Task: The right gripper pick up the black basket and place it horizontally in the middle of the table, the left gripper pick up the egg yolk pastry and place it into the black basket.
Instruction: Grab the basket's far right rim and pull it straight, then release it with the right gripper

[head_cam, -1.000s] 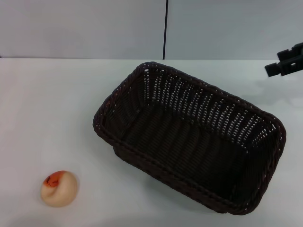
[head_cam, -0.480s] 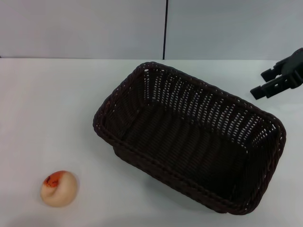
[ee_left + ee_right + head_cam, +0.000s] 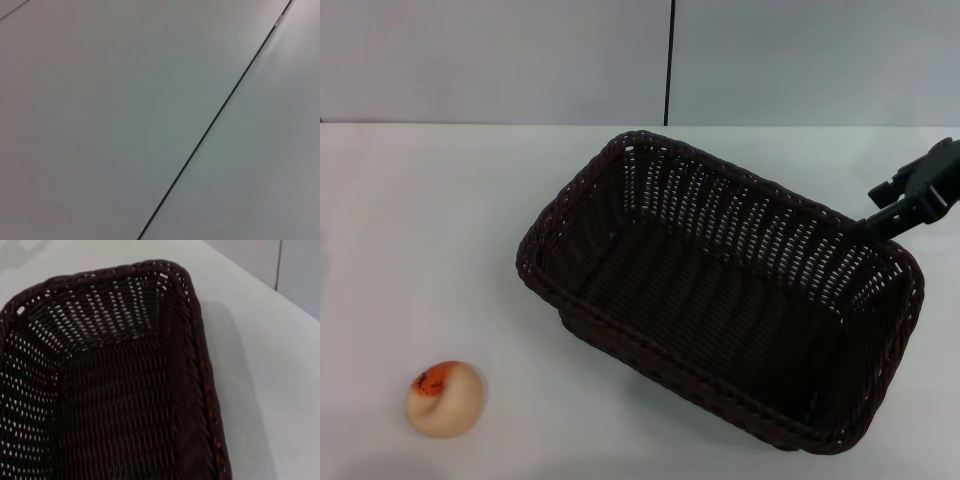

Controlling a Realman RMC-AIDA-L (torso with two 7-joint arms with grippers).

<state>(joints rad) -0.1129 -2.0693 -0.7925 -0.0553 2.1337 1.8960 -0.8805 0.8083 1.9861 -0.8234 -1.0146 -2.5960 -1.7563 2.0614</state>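
The black basket (image 3: 582,312) stands on the white table (image 3: 420,220), turned diagonally, right of the middle, and it is empty. The right wrist view looks down into it, at one end wall and the braided rim (image 3: 199,360). My right gripper (image 3: 872,210) is at the right edge of the head view, low beside the basket's far right rim, with its fingers apart and holding nothing. The egg yolk pastry (image 3: 444,398) lies on the table at the front left, well clear of the basket. My left gripper is out of view; its wrist view shows only grey wall panels.
A grey panelled wall with a dark vertical seam (image 3: 669,60) rises behind the table's far edge. Bare tabletop lies between the pastry and the basket and to the basket's far left.
My right gripper has come down and in from the upper right to the basket's far right rim. The basket and pastry have not moved.
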